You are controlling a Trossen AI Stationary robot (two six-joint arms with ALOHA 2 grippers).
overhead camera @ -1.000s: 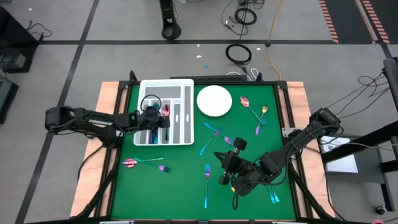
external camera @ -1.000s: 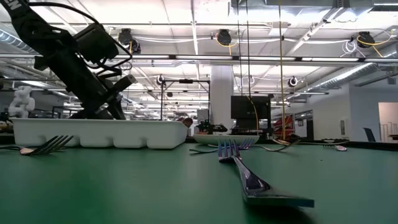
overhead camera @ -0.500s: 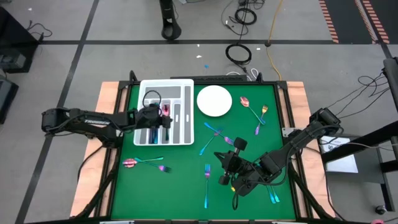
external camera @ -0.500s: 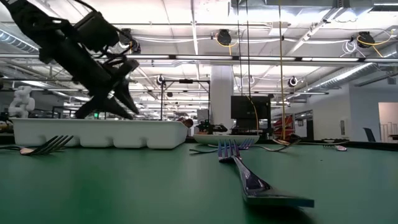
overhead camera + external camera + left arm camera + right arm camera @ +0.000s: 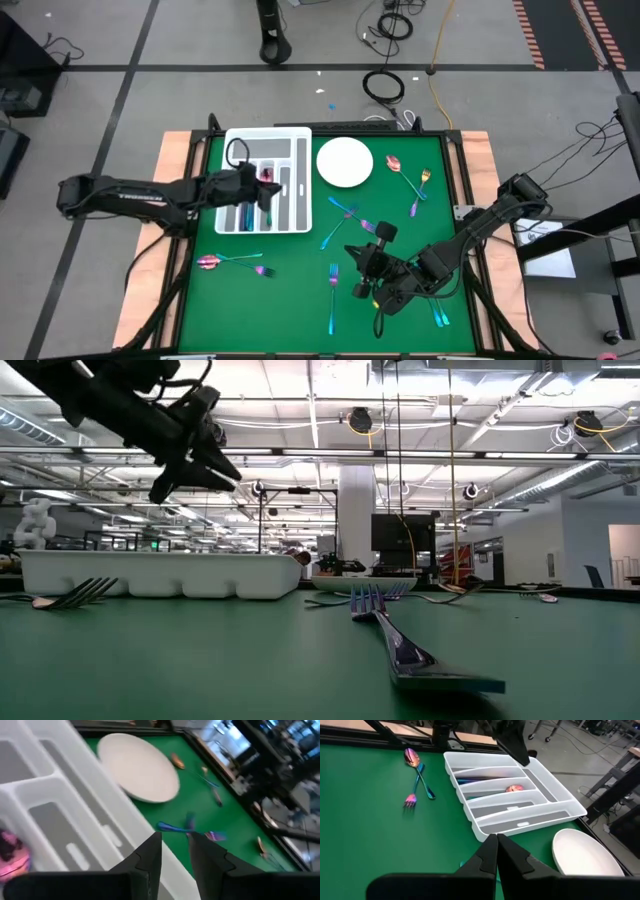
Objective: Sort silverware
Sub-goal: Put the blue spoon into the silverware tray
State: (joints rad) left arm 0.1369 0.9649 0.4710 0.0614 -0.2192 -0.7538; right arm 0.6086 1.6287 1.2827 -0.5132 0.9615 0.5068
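Note:
The silverware is iridescent. A pink spoon and blue pieces lie in the white divided tray. Loose pieces lie on the green table: a spoon and fork near left, a fork near the middle, several at the centre, several more far right. My left gripper hangs open above the tray, holding nothing; the low view shows it well above the tray's rim. My right gripper waits shut over the table's near right part.
A round white plate sits just right of the tray at the far edge. Two more pieces lie near the front right corner. In the low view a fork lies close in front. Bare green mat shows near the front left.
My left gripper has risen out of the tray to well above its rim and has tilted up to point more level. It carries nothing; the pink spoon stays lying in the tray.

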